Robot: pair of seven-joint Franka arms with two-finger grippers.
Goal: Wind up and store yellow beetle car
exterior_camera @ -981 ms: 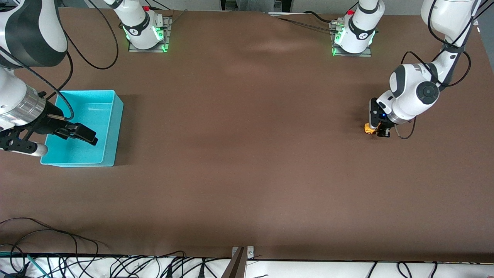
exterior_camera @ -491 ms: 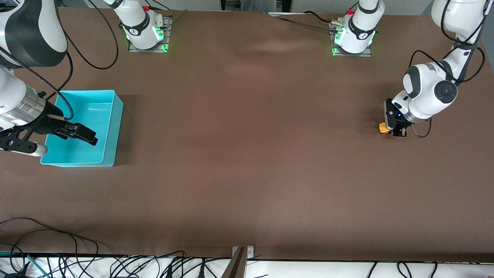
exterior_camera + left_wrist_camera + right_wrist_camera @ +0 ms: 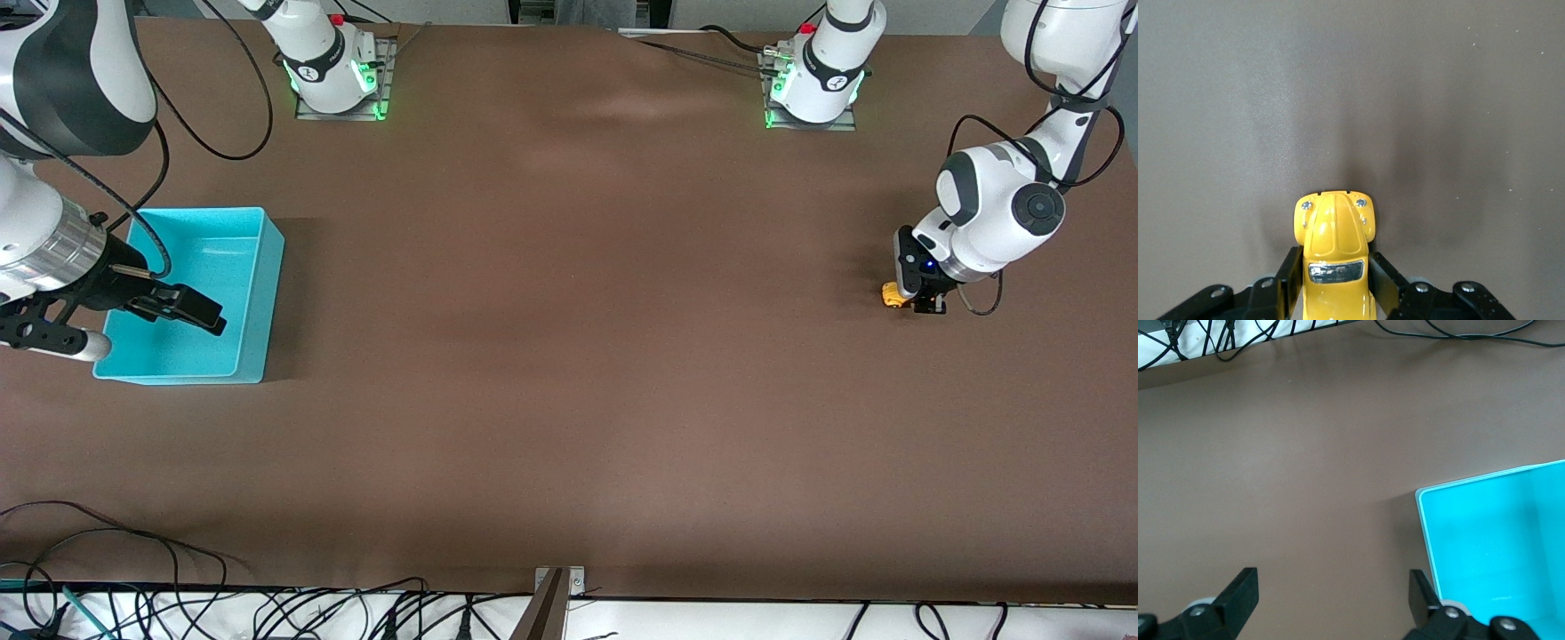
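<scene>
The yellow beetle car (image 3: 891, 295) is on the brown table at the left arm's end. My left gripper (image 3: 914, 300) is shut on it, low at the table. In the left wrist view the car (image 3: 1333, 248) sits between the two black fingers (image 3: 1289, 279), its nose pointing away from the wrist. The turquoise bin (image 3: 192, 293) stands at the right arm's end and looks empty. My right gripper (image 3: 178, 307) hangs open over the bin, holding nothing. In the right wrist view the bin's corner (image 3: 1491, 540) lies beside one open finger (image 3: 1423, 590).
The two arm bases (image 3: 333, 67) (image 3: 813, 76) stand along the table edge farthest from the front camera. Loose black cables (image 3: 107, 569) lie along the edge nearest it. A metal bracket (image 3: 556, 596) sits at the middle of that edge.
My left gripper has dragged the car along the table toward the left arm's end. The right arm has not moved.
</scene>
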